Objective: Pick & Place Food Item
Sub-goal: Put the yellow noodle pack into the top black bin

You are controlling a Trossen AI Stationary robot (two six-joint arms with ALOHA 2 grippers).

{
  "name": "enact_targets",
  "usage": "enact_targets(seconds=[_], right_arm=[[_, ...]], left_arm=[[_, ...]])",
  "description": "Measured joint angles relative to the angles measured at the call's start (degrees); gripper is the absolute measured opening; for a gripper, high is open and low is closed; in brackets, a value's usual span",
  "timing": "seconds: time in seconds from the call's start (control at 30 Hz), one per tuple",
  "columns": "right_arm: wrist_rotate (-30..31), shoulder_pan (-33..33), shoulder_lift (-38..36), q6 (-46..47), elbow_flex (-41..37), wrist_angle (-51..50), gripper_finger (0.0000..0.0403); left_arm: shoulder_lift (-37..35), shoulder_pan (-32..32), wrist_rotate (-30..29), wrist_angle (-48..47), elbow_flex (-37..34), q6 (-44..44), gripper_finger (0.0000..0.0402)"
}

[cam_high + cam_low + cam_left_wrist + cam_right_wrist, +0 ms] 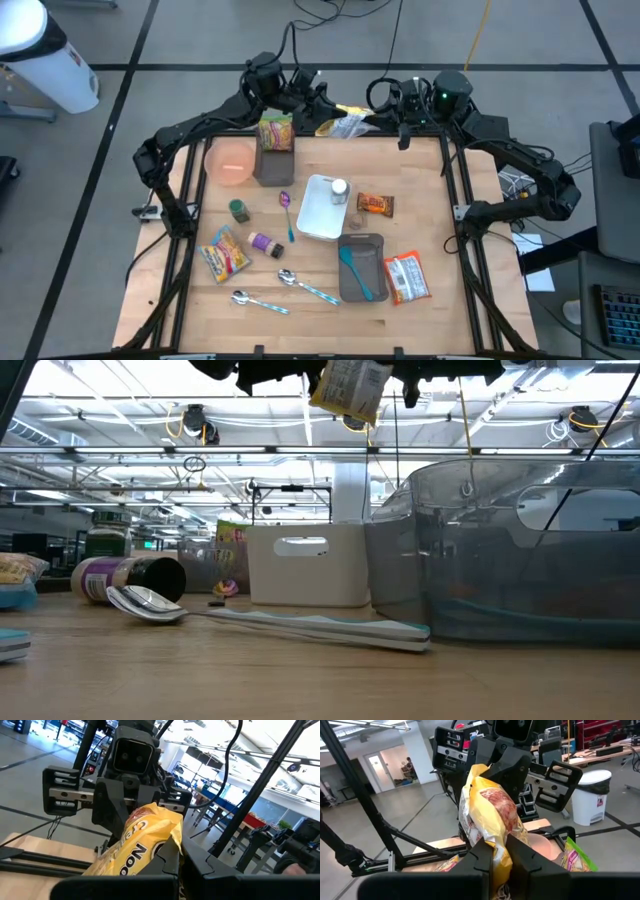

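Aloft, both arms' grippers point(322, 112) point(385, 118) clamped on yellow noodle packet point(345, 124).

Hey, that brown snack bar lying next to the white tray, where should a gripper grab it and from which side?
Take the brown snack bar from straight above, jaws closing across its short width at the middle. It lies flat on the table with its short end facing the white tray, and open wood on the other sides. Come down clear of the small bottle in the tray.
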Motion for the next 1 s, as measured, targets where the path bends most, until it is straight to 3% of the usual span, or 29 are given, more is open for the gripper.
enact_targets(seconds=[0.23, 0.43, 1.0], right_arm=[[0.01, 0.01, -0.02, 0.0, 0.0, 0.02, 0.0015], [0.15, 0.0, -0.02, 0.04, 0.0, 0.04, 0.0008], [0.17, -1.23, -0.04, 3.02, 0.07, -0.1, 0.0]], left_arm=[[0.0, -0.01, -0.04, -0.04, 0.0, -0.05, 0.0003], [0.0, 0.22, -0.82, 0.28, 0.0, 0.51, 0.0035], [-0.36, 2.95, -5.63, 2.86, -0.02, -0.83, 0.0208]])
